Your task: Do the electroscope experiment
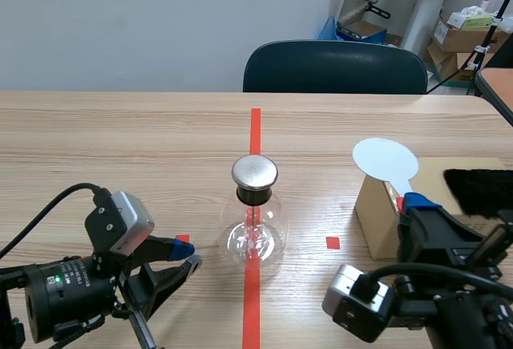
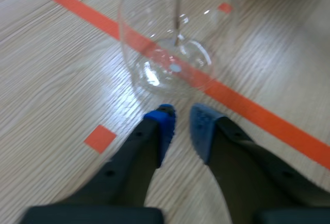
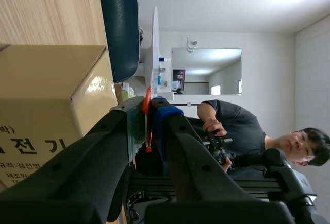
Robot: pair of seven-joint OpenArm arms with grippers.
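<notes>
The electroscope, a round glass flask with a metal cap and a thin rod inside, stands on the red tape line at the table's middle. My left gripper lies low just left of it. In the left wrist view the flask is right ahead of the left gripper, whose blue pads are a narrow gap apart with nothing between them. My right gripper is shut on the red handle of a paddle with a white disc, held level beside the cardboard box.
A black furry cloth lies on top of the box at the right. A dark chair stands behind the table's far edge. In the right wrist view a person sits beyond the gripper, holding controllers.
</notes>
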